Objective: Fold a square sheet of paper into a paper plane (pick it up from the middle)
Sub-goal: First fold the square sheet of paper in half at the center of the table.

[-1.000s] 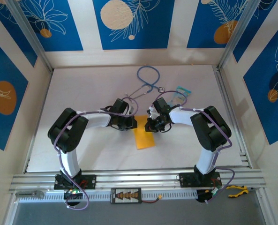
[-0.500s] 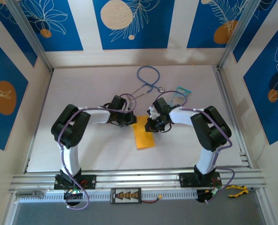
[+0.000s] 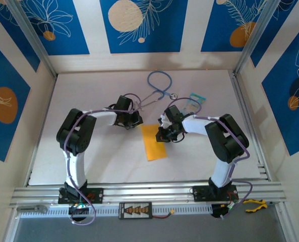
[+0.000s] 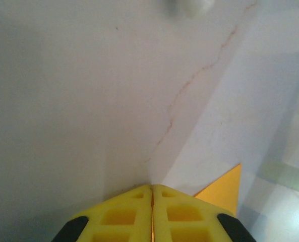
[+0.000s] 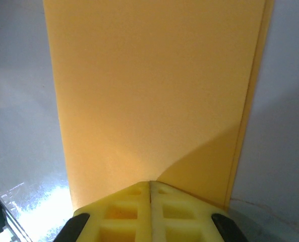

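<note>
1. Square sheet of paper [image 3: 153, 142], folded in half, lies mid-surface [image 3: 88, 101].
2. Right tool [image 3: 162, 135] closed, tips on the sheet's right edge: press flat so it doesn't slip.
3. Left tool [image 3: 137, 122] closed and empty, beside the far corner: crease slowly.

**Top view.** The left gripper [image 3: 137, 121] has withdrawn toward 11 o'clock, off the sheet of paper [image 3: 153, 145]. It now lies just outside the sheet's 10 o'clock corner. That corner and the adjoining far edge, covered by the gripper a second ago, are now exposed. The left arm's elbow [image 3: 74, 132] has shifted slightly toward 1 o'clock. **Left wrist view.** The sheet's corner now lies clear of the fingertips, at about 3 o'clock from them.
</note>
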### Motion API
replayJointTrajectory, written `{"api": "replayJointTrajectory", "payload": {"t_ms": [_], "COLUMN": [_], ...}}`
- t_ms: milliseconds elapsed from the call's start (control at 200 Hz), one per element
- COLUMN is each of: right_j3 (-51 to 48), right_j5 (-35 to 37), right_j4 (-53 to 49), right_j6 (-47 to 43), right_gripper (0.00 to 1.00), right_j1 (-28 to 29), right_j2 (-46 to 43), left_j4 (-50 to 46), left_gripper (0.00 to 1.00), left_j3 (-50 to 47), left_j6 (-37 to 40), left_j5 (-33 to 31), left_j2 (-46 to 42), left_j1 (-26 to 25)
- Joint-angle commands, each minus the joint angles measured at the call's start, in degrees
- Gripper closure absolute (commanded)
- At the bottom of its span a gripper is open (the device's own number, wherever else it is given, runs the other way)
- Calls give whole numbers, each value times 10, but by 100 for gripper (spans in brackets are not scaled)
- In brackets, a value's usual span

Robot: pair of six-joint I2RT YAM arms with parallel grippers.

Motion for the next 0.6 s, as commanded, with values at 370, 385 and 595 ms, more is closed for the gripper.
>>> {"api": "replayJointTrajectory", "payload": {"t_ms": [370,385,595], "right_j3": [-29,-31,-43], "right_j5": [68,67,56], "right_j4": [-72,-71,-58], "right_j6": [-3,-2,3], "right_gripper": [100,100,100], "right_j1": [-3,-4,-15], "right_j2": [14,13,-1], "left_j4": [-51,-48,-2], "left_gripper": [90,90,91], "left_j3": [-48,-52,-106], "left_j6": [6,5,-29], "left_j5": [30,33,46], "left_j2": [-123,-125,-128], "left_j1": [-49,-54,-116]}}
